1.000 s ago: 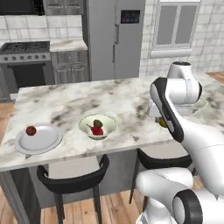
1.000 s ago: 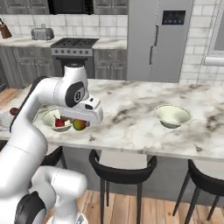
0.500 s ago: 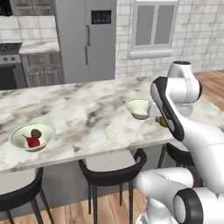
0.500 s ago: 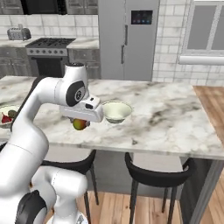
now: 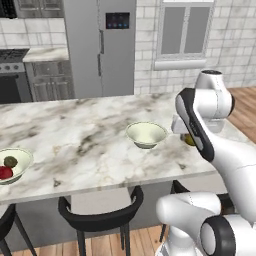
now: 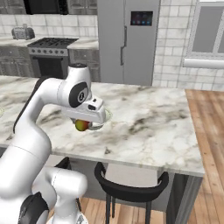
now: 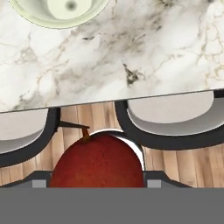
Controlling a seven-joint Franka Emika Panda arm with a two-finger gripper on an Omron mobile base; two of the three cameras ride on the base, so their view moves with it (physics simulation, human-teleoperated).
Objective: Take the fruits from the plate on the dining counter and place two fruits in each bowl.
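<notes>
Gripped between the robot's two fingers, an orange-yellow fruit (image 6: 81,125) with a red flush hangs under the gripper (image 6: 83,124) at centre left of the right base view, above the near part of the dining counter (image 6: 148,131). Just behind the hand a sliver of a cream bowl (image 6: 105,116) peeks out, mostly hidden by the wrist. A dark bar stool (image 6: 131,188) stands under the counter's edge at lower centre, and a steel refrigerator (image 6: 127,39) fills the upper middle of the frame.

From the left base view, the white arm rises at right and the gripper (image 5: 189,138) sits at centre right, tucked behind the forearm; only a scrap of the fruit (image 5: 188,140) shows there. An empty bowl (image 5: 146,134) rests on the marble (image 5: 75,140) just left of the hand, at mid-frame. At the far left edge a second bowl (image 5: 15,167) holds a bright red fruit (image 5: 4,172) and a dark olive green fruit (image 5: 10,161), touching.

Seen from the hand camera, the held fruit (image 7: 97,162) looms deep red at bottom centre, stem up, between the fingers. The bowl's rim (image 7: 61,13) curves across the upper left on the counter (image 7: 144,57), whose edge crosses mid-frame above two stool seats (image 7: 175,111) and wood floor (image 7: 94,116)
</notes>
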